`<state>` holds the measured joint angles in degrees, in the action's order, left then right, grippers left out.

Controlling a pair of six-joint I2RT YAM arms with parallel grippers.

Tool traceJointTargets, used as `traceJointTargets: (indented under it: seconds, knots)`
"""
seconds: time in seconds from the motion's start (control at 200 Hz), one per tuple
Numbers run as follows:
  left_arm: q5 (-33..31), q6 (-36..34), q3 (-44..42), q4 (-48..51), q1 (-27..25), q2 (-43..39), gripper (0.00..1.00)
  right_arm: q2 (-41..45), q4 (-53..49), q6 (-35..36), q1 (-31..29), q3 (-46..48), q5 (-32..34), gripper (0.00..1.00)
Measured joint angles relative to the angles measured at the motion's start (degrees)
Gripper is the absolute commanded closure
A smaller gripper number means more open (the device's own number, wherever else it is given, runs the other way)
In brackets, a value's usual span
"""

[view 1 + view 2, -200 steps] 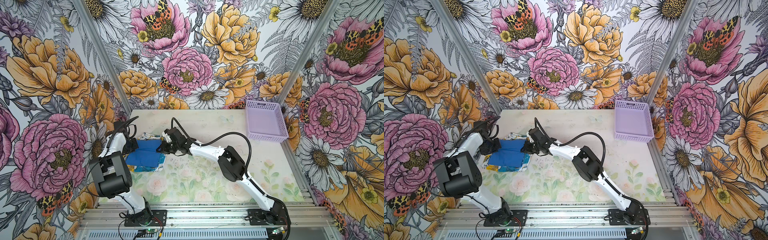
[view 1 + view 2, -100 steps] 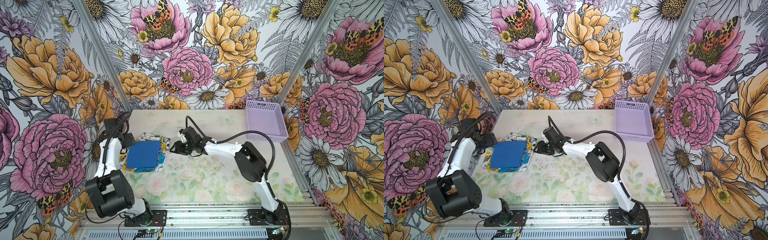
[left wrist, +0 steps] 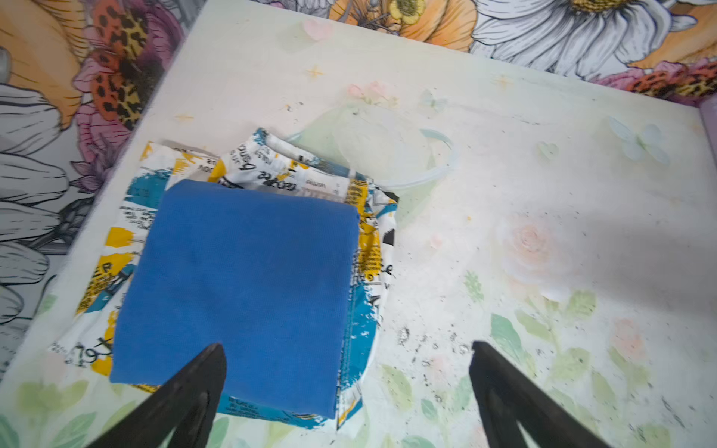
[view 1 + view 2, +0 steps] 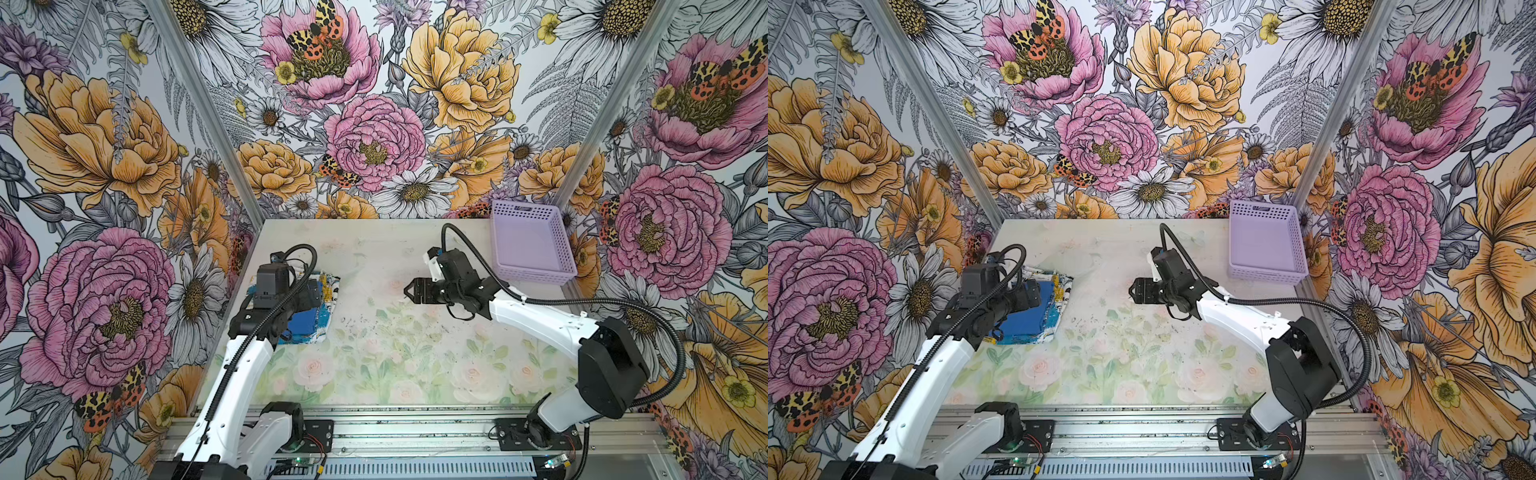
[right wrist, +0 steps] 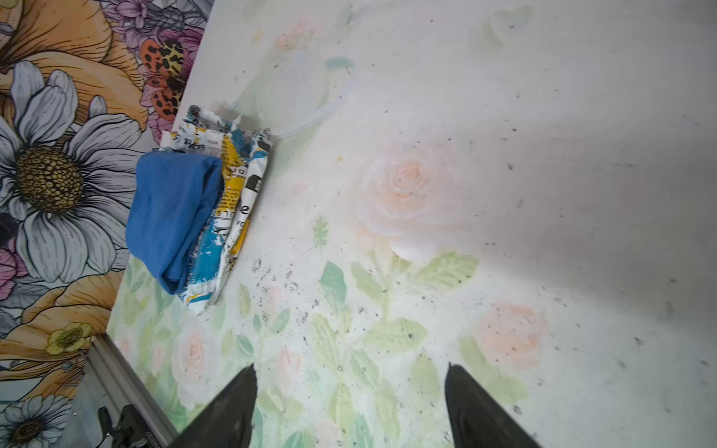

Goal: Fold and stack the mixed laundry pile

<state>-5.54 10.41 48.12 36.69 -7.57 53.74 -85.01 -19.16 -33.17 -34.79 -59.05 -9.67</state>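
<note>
Two folded garments stacked near the left edge of the pale floral-print tabletop (image 3: 504, 201), seen in both top views. Bottom: soft white fabric garment (image 3: 271, 172) w/ black newspaper-style text plus yellow & blue splashes, folded to a rough rectangle, lying flat, far edge a bit rumpled. Top: plain royal blue T-shirt (image 3: 240, 294), folded to a smooth near-square, resting flat on the printed piece & touching it. Printed fabric shows as a border round the blue one, widest at the far edge. In the right wrist view the blue shirt's near fold looks thick, several layers deep.
</note>
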Motion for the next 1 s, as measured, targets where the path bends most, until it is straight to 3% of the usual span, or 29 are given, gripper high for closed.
traceJointTargets:
  seconds: [0.185,0.525,1.001]
  knots:
    - [-1.4,-0.3,-5.9,-7.0,-5.4,-1.9,0.01,5.8,-1.5,6.1,5.8,6.2,8.0,0.1]
    - [-6.3,-6.3,-17.9,-24.3,-4.5,-5.7,0.01,11.9,2.5,15.0,20.1,14.0,22.0,0.0]
    - [-6.3,-10.6,-25.7,-51.8,2.3,6.6,0.01,15.1,31.4,22.8,32.7,35.3,25.5,0.0]
